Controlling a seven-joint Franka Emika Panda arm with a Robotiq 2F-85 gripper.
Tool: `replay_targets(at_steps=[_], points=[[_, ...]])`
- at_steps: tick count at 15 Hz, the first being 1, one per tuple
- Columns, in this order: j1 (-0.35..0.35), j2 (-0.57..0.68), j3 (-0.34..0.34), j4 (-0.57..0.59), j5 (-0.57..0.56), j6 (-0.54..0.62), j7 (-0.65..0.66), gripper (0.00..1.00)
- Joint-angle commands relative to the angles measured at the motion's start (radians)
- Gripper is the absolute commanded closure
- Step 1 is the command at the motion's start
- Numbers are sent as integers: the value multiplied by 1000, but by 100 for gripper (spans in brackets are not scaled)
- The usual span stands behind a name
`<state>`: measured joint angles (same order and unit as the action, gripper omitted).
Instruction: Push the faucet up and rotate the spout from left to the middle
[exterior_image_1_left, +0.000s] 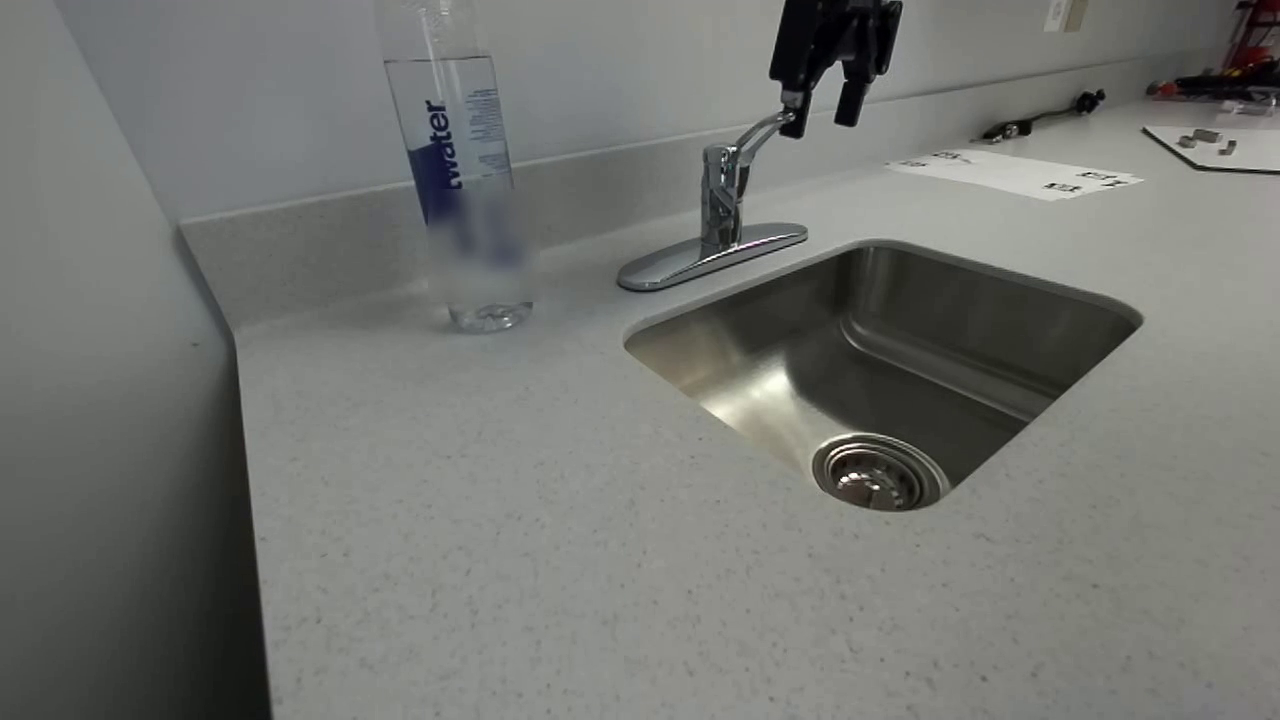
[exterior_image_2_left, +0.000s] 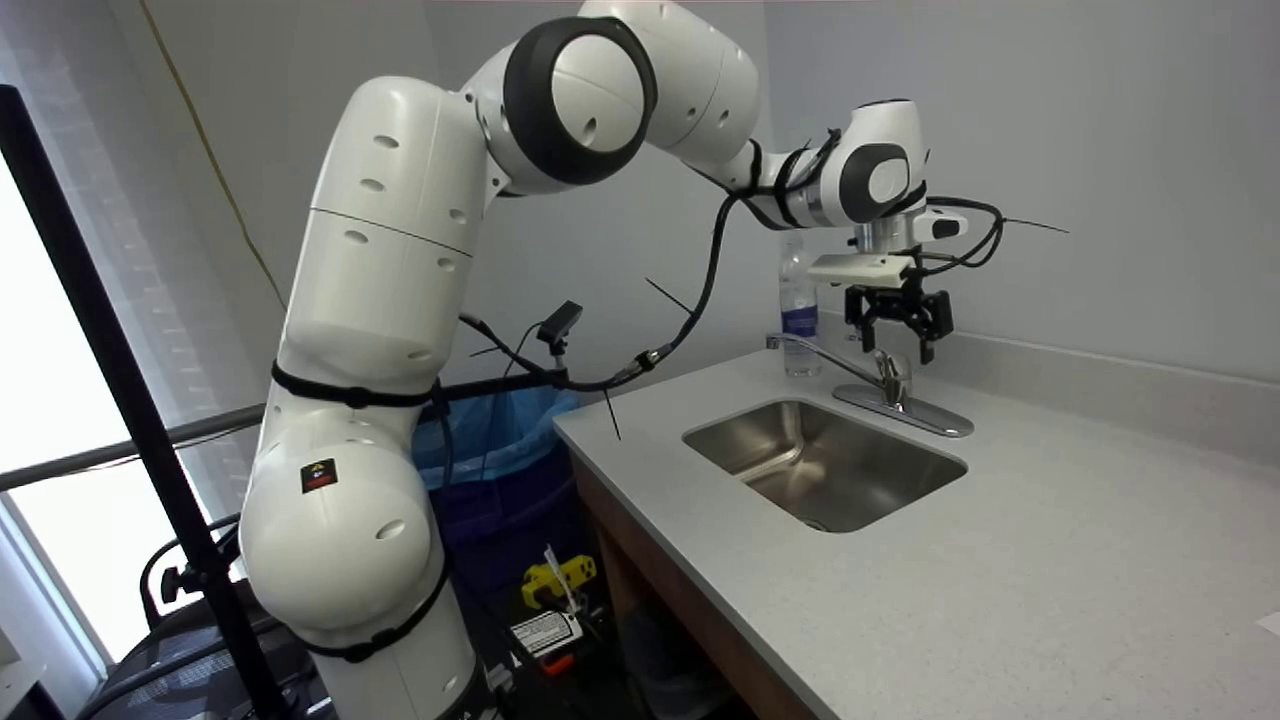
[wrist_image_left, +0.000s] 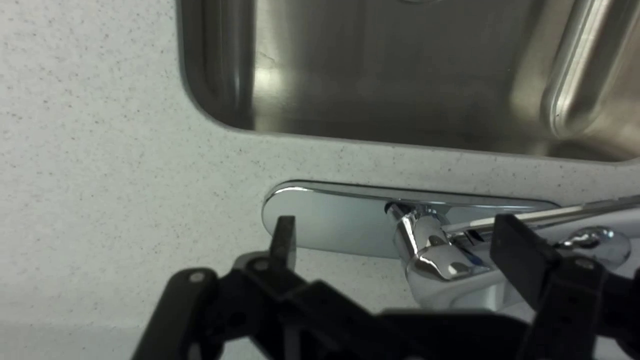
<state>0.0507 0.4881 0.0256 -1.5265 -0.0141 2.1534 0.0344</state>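
Two black fingers (wrist_image_left: 520, 255) of the Robotiq gripper (exterior_image_2_left: 898, 346) hang wide apart over the chrome faucet (exterior_image_1_left: 721, 200), which stands behind the steel sink (exterior_image_1_left: 990, 300). The faucet's lever handle (exterior_image_1_left: 766, 128) slants up to one fingertip; whether they touch I cannot tell. The thin arched spout (exterior_image_2_left: 826, 354) points to one side, crossing in front of the blue-labelled water bottle (exterior_image_2_left: 798, 300) in an exterior view

Speckled counter (exterior_image_1_left: 520, 500), faucet (exterior_image_1_left: 720, 205), bottle (exterior_image_1_left: 462, 165), printed sheet (exterior_image_1_left: 1015, 175)
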Motion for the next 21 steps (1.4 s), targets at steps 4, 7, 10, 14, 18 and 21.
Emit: replay_targets(at_steps=[4,7,10,14,18,21], points=[[35,45,-2,82,-7,-2,73,0],[45,56,-5,91,-13,5,102,0],[53,71,-7,111,-13,6,136,0],[60,96,-12,159,-17,3,179,0],[58,118,-16,211,-12,-7,205,0],[54,137,-19,254,-6,-13,216,0]])
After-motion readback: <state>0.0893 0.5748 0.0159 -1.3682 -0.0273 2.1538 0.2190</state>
